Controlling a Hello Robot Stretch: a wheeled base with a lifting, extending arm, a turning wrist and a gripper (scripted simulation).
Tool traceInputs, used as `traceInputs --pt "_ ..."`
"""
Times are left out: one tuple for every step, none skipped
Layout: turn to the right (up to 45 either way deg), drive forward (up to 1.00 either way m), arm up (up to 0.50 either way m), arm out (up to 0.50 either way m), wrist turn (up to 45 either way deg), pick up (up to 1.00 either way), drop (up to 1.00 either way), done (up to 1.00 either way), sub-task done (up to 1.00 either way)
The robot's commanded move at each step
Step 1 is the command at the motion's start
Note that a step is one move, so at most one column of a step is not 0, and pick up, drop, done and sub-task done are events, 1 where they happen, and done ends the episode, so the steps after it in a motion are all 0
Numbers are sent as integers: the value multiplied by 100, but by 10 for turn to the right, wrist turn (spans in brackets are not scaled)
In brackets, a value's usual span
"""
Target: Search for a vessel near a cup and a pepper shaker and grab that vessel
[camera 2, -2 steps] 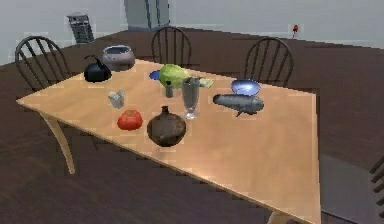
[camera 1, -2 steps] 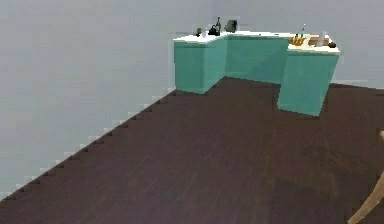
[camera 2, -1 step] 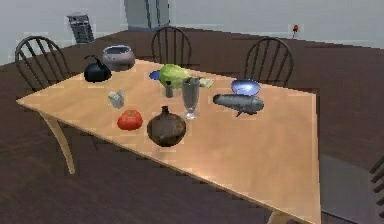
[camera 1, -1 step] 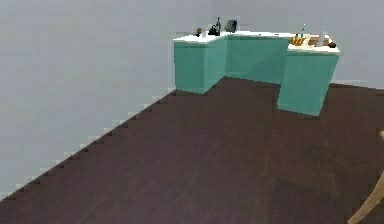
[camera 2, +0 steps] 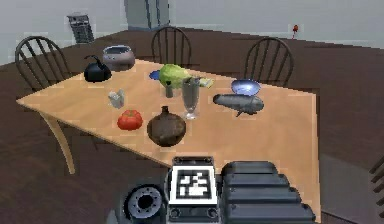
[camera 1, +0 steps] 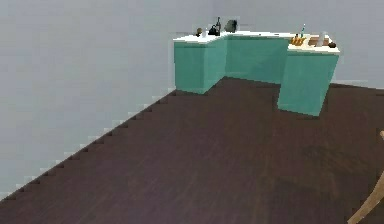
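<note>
A wooden dining table (camera 2: pixel 290 125) stands in the arm side view. Near its front edge sits a dark brown round vase (camera 2: pixel 166 126), with a clear glass cup (camera 2: pixel 190 98) just behind it. Left of these are a red round thing (camera 2: pixel 129 120) and a small grey shaker (camera 2: pixel 117 98). A grey bowl (camera 2: pixel 119 55) and a blue bowl (camera 2: pixel 247 88) stand farther back. The gripper's dark body (camera 2: pixel 146 203) shows at the bottom edge, beside a white marked square (camera 2: pixel 192 185). Its far end cannot be made out, so I cannot tell whether it holds anything.
A black kettle (camera 2: pixel 96 71), a green thing (camera 2: pixel 173 74) and a dark grey object (camera 2: pixel 240 102) also lie on the table. Four dark chairs (camera 2: pixel 40 55) (camera 2: pixel 170 42) (camera 2: pixel 268 55) stand around it. In the forward view, teal counters (camera 1: pixel 250 58) stand across a dark wood floor (camera 1: pixel 200 160).
</note>
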Motion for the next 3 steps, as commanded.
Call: traceInputs --pt "0 0 0 36 0 0 0 0 0" --pt "0 0 0 0 450 0 0 0 0" --pt "0 0 0 0 450 0 0 0 0"
